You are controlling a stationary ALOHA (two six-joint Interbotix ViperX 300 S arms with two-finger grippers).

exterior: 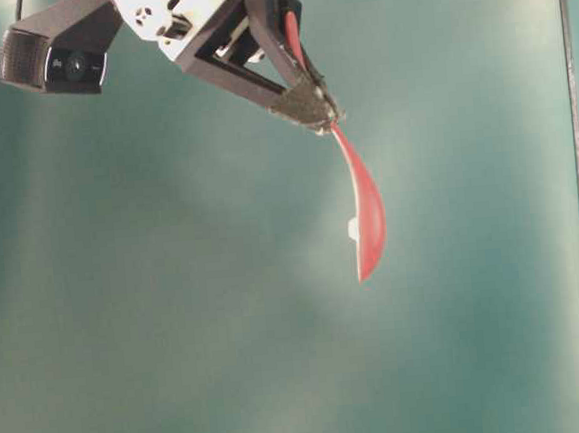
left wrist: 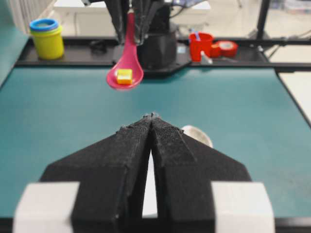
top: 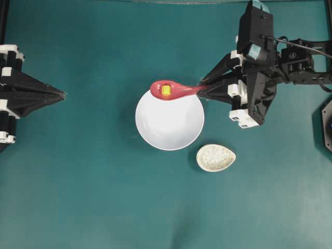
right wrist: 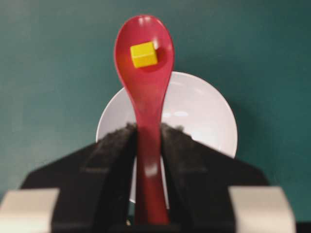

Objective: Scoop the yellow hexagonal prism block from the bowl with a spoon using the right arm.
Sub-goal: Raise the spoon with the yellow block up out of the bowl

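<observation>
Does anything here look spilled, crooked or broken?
Nothing stands out. The right gripper holds the red spoon with the yellow block sitting in its head; the white bowl and speckled spoon rest sit upright, nothing spilled.

place: robotics lab | evidence: teal surface [top: 78, 181], two fixed black arms, wrist camera [exterior: 52, 60], supply tubs [left wrist: 47, 38] behind

No readable text, label, brand or number is showing anywhere; the distant yellow tub [left wrist: 46, 38] perhaps carries print, too blurred.
</observation>
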